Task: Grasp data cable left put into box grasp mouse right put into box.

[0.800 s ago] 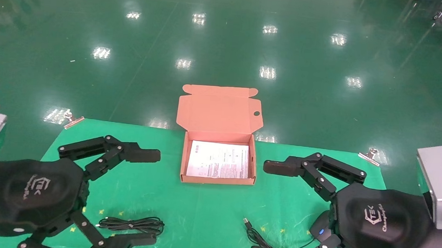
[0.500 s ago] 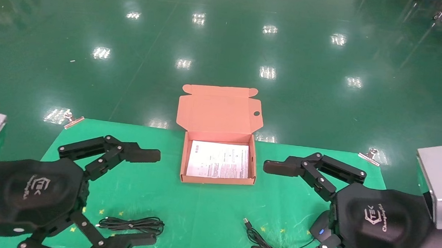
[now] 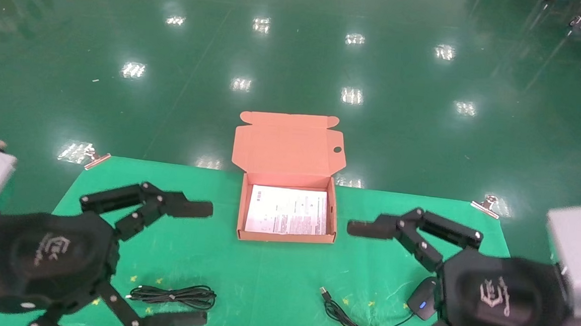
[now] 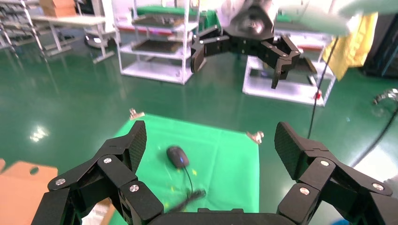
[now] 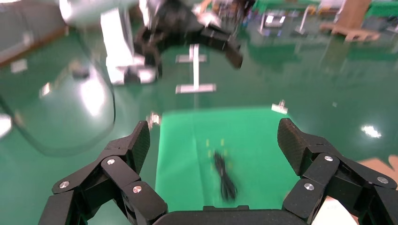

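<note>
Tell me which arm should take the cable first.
Left. The left gripper hangs open right above the cable, which lies on its side of the table. The right gripper, also open, is across the table over the mouse. The box sits between them.

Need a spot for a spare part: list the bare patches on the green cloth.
Bare: between the box and the data cable; also flanking the box. Crowded: near edge, where the cable, the mouse and its cord lie under the left gripper and right gripper.

Mouse [image 3: 422, 302] partly behind right hand [image 3: 359, 283].
</note>
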